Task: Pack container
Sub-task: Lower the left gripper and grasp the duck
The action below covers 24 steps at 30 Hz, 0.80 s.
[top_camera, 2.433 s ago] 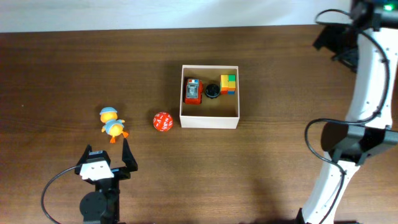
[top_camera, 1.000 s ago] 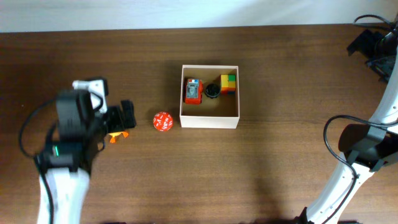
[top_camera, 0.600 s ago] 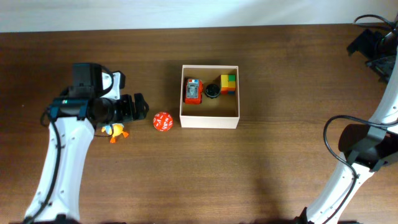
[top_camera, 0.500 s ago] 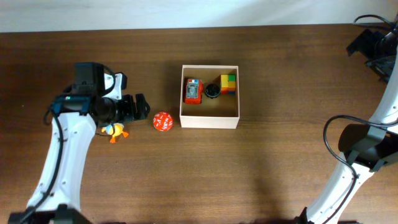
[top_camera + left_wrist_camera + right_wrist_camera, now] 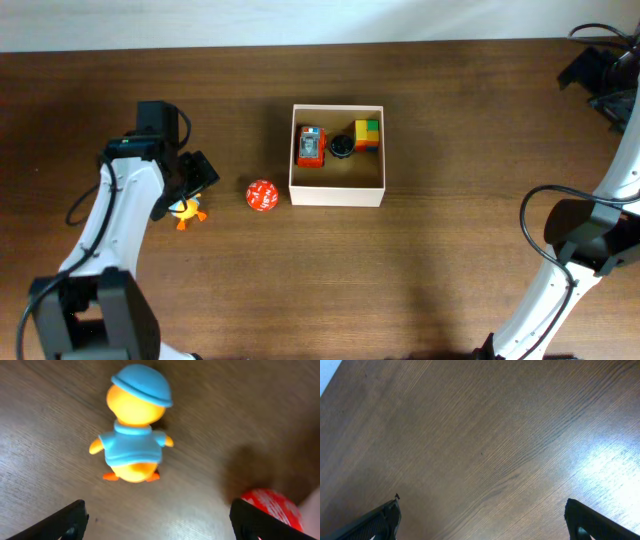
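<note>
The left hand (image 5: pixel 157 517), released and empty, hangs near the duck (image 5: pixel 134 435); the container (image 5: pixel 337 194) lies well to its right

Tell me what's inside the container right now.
The container holds three things along its far wall: a red toy, a black round piece and a multicoloured cube. The near half is bare cardboard. Under the toys is hidden.
</note>
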Each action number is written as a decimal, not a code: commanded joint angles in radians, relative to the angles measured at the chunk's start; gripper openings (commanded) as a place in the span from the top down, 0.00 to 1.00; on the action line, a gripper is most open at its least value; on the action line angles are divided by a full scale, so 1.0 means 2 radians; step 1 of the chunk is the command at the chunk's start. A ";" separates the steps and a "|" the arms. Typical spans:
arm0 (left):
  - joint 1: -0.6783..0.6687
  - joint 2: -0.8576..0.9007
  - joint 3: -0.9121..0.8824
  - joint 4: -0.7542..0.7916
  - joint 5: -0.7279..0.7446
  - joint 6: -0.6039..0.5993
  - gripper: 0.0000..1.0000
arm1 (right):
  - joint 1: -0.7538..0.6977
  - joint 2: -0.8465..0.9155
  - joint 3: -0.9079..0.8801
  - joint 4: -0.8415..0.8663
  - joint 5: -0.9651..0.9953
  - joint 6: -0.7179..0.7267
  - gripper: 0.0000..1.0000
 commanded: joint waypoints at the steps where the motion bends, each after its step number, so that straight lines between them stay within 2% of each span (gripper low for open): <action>1: 0.002 0.025 0.007 0.007 -0.029 -0.037 0.07 | 0.002 0.000 0.005 -0.003 -0.001 0.000 0.01; 5: 0.002 0.047 0.007 0.009 -0.029 -0.037 0.08 | 0.002 0.000 0.005 -0.003 -0.001 0.000 0.01; 7: 0.002 0.058 0.007 0.009 -0.029 -0.037 0.11 | 0.002 0.000 0.005 -0.002 -0.001 0.000 0.01; 8: 0.002 0.065 0.007 0.009 -0.028 -0.037 0.16 | 0.002 0.000 0.005 -0.003 -0.001 0.000 0.01; 12: 0.002 0.086 0.007 0.009 -0.028 -0.037 0.18 | 0.002 0.000 0.005 -0.002 -0.001 0.000 0.01; 13: 0.002 0.092 0.007 0.009 -0.028 -0.037 0.21 | 0.002 0.000 0.005 -0.003 -0.001 0.000 0.01; 16: 0.002 0.102 0.007 0.009 -0.028 -0.037 0.41 | 0.002 0.000 0.005 -0.003 -0.001 0.000 0.01; 20: 0.002 0.107 0.007 0.009 -0.029 -0.036 0.79 | 0.002 0.000 0.005 -0.003 -0.001 0.000 0.01; 22: 0.002 0.107 0.007 0.009 -0.030 -0.032 0.92 | 0.002 0.000 0.005 -0.002 -0.001 0.000 0.01; 24: 0.002 0.107 0.007 0.009 -0.030 -0.020 0.98 | 0.002 0.000 0.005 -0.002 -0.001 0.000 0.01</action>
